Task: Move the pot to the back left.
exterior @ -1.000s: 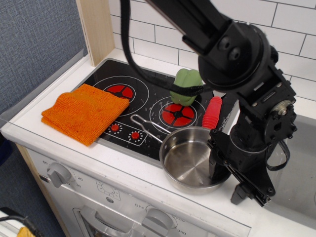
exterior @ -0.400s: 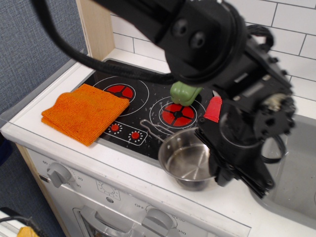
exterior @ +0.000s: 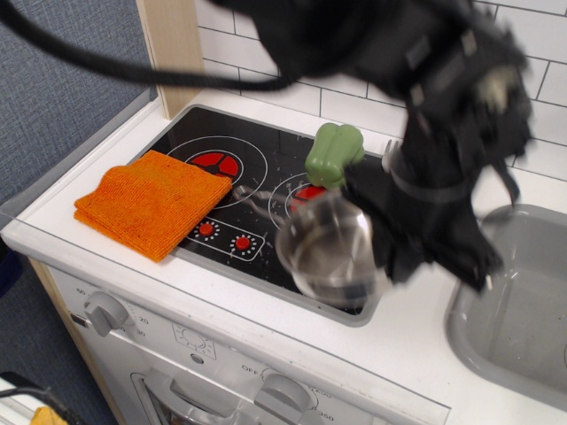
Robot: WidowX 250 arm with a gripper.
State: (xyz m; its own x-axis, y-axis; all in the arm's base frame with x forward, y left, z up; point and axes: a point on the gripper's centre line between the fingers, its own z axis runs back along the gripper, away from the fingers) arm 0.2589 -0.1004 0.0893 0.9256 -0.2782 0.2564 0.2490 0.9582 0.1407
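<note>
Currently the gripper [exterior: 379, 257] grasps the pot [exterior: 326, 250] by its right rim — it hangs tilted over the stove's [exterior: 266, 155] front right edge. Best to level it, carry it clear of the green pepper [exterior: 334, 153], then lower onto the back left burner [exterior: 216, 162].

The small shiny steel saucepan [exterior: 328, 250] sits above the black glass cooktop's [exterior: 177, 142] front right corner. A folded orange cloth [exterior: 151, 202] lies at the bench's front left edge, a green plastic pepper [exterior: 333, 153] behind the saucepan, a grey sink basin [exterior: 512, 312] right.
</note>
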